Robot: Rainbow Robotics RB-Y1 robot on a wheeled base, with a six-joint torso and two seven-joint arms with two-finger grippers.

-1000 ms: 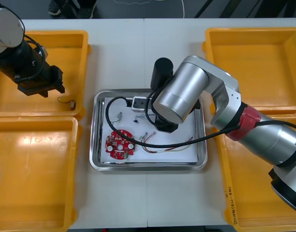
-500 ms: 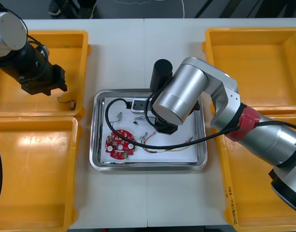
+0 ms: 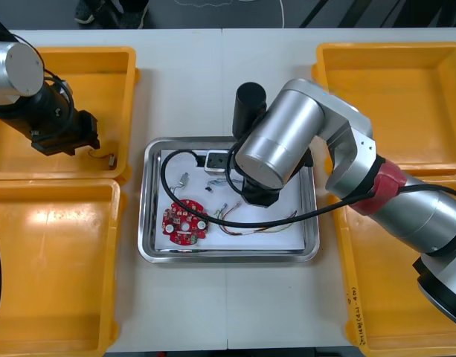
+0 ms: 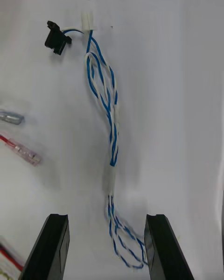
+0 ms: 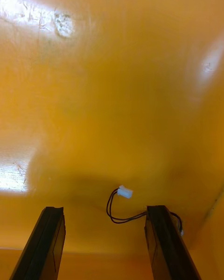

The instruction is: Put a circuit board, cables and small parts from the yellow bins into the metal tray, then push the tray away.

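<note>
Down low inside the metal tray (image 3: 144, 223) with the right gripper (image 4: 106, 219) — spread wide, astride the near loop of the twisted blue and white cable (image 4: 110, 107), flat on the white liner. Alongside it in the tray: round red circuit board (image 3: 184, 221), small silver part with a short thin wire, red and yellow cable (image 3: 257, 227). Over in the far left yellow bin (image 3: 101, 59) with the left gripper (image 5: 103, 212) — spread too, above a short black cable with a white plug (image 5: 124, 192)
</note>
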